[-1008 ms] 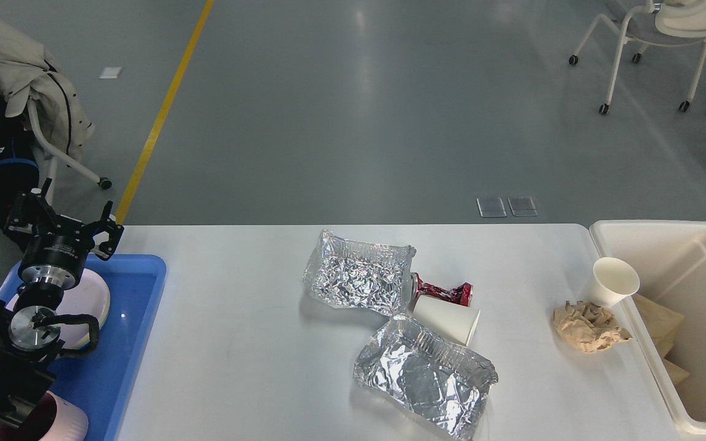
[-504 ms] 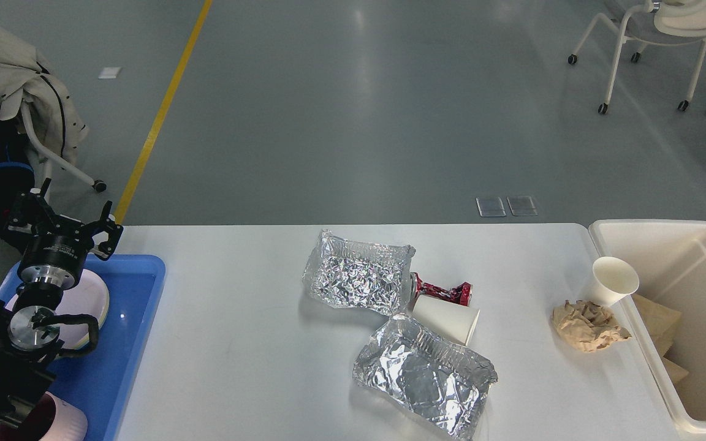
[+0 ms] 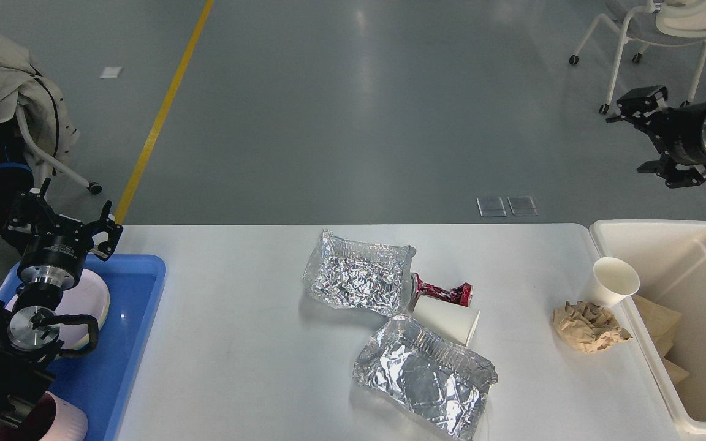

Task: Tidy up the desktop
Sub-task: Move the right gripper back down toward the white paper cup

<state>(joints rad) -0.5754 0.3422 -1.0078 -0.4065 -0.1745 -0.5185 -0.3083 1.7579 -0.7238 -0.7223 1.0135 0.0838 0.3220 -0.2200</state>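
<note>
Right gripper [image 3: 650, 138]: risen from beside the bin [image 3: 647, 228] to high above it, fingers spread, empty; left gripper [image 3: 65, 222] unmoved, spread; desktop [image 3: 255, 343] litter unchanged.

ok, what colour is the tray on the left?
Blue tray, clearest in the head view.

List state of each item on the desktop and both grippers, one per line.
far foil tray: crumpled, open side up
near foil tray: crumpled
middle paper cup: on its side
right paper cup: tilted, empty
red can: crushed
brown paper: balled up
left gripper: open, empty
right gripper: open, raised, empty
</note>
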